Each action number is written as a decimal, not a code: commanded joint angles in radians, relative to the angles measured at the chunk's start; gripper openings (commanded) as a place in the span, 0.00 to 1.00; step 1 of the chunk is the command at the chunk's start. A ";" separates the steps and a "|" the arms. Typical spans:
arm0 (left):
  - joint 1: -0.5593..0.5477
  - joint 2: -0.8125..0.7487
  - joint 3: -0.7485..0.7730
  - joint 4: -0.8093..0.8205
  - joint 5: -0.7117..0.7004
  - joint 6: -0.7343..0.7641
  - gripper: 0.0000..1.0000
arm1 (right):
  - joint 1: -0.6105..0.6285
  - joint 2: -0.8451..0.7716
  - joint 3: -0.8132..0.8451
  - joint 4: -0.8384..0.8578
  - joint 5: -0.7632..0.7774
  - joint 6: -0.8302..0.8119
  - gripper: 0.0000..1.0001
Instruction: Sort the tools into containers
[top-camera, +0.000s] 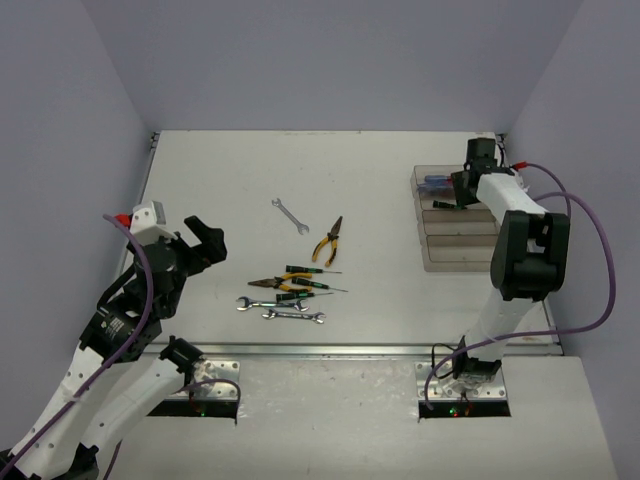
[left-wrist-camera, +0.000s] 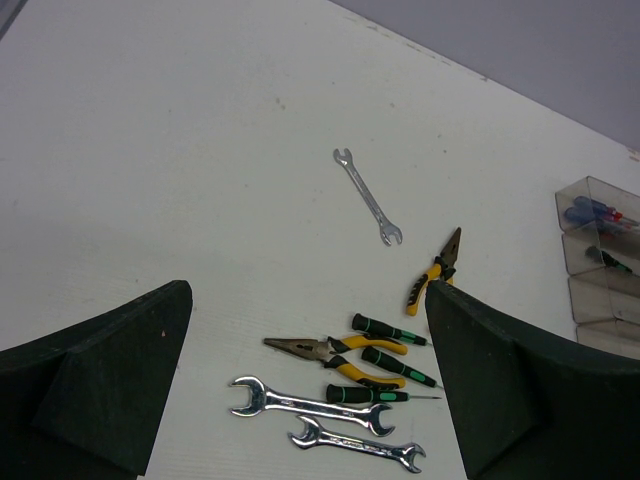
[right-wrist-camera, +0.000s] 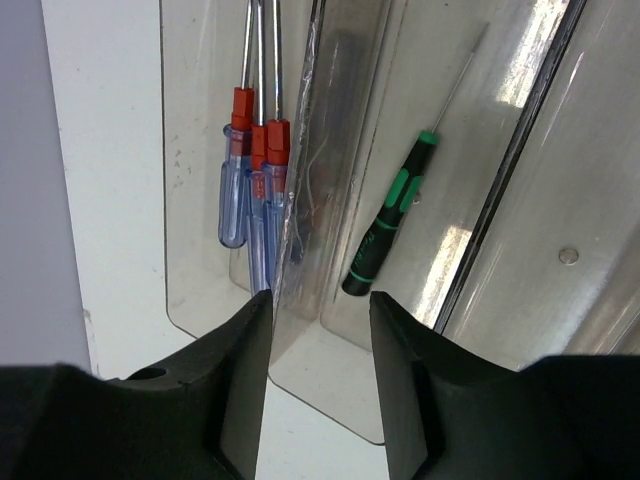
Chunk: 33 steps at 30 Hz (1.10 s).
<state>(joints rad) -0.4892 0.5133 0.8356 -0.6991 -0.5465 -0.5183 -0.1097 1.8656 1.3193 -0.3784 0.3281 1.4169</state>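
My right gripper (right-wrist-camera: 320, 300) hangs open over the far end of the containers (top-camera: 440, 262), with nothing between its fingers. Below it a black/green screwdriver (right-wrist-camera: 390, 215) lies loose in the second bin. Three blue/red screwdrivers (right-wrist-camera: 250, 180) lie in the first bin. My left gripper (left-wrist-camera: 308, 300) is open and empty above the left side of the table. Loose tools lie ahead of it: a lone wrench (left-wrist-camera: 366, 196), orange-handled pliers (left-wrist-camera: 433, 272), yellow-handled pliers (left-wrist-camera: 340, 357), three black/green screwdrivers (left-wrist-camera: 398, 367) and two wrenches (left-wrist-camera: 310, 403).
The row of bins stands at the table's right edge, near the right wall. The loose tools cluster mid-table (top-camera: 290, 290), with the lone wrench (top-camera: 291, 215) farther back. The right arm (top-camera: 525, 250) reaches over the bins.
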 joint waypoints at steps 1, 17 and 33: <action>0.012 0.004 0.000 0.043 0.004 0.020 1.00 | 0.002 -0.043 -0.006 0.019 -0.001 -0.013 0.51; 0.015 -0.015 0.006 0.026 -0.035 0.000 1.00 | 0.554 -0.195 0.006 0.025 -0.597 -1.293 0.97; 0.016 -0.022 0.004 0.025 -0.033 -0.001 1.00 | 0.920 0.102 0.132 -0.142 -0.369 -1.539 0.39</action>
<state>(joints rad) -0.4885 0.5030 0.8356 -0.6998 -0.5686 -0.5205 0.7949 1.9465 1.3910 -0.5163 -0.0603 -0.0752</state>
